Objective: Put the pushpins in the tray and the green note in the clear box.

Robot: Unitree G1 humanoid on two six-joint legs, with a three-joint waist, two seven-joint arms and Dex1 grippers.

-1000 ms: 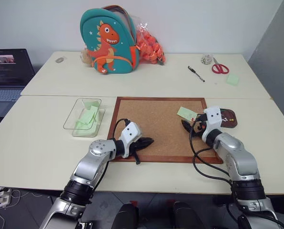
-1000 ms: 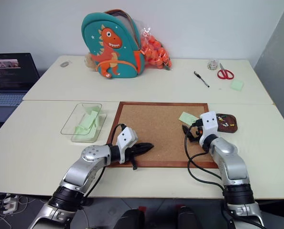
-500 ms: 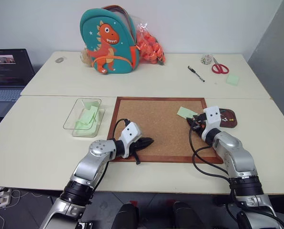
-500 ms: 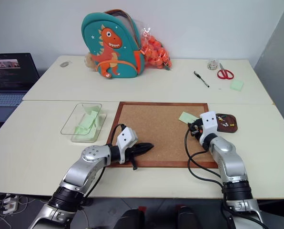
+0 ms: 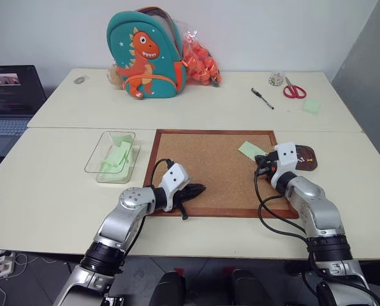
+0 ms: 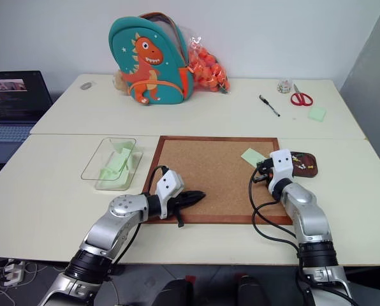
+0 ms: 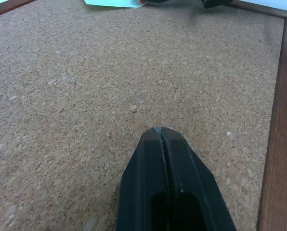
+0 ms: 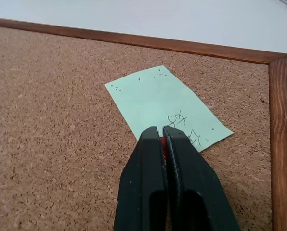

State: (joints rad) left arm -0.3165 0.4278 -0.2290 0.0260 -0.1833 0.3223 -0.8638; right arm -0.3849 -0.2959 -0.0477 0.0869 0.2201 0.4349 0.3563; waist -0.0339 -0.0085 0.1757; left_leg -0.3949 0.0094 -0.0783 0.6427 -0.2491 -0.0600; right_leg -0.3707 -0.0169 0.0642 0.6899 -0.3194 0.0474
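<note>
On the desk (image 5: 62, 185) lies the cork board (image 5: 209, 172), with the clear box (image 5: 111, 156) of green slips just left of it and the brown tray (image 5: 305, 157) of pushpins (image 6: 303, 167) at its right edge. The green note (image 8: 167, 108) lies near the board's far right corner. There the right pincer (image 8: 162, 132) is pinching a red pushpin (image 8: 162, 140) at the note's near edge, and the left pincer (image 7: 161, 131), pressed together and empty, hovers over the board's near left part.

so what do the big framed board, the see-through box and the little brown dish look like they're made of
Large framed board: speckled, grainy cork, matte, within a reddish-brown wood-look frame. Clear rectangular box: transparent, likely plastic; the table shows through its walls. Small dark brown tray: glossy, perhaps glazed ceramic or plastic; can't tell.
</note>
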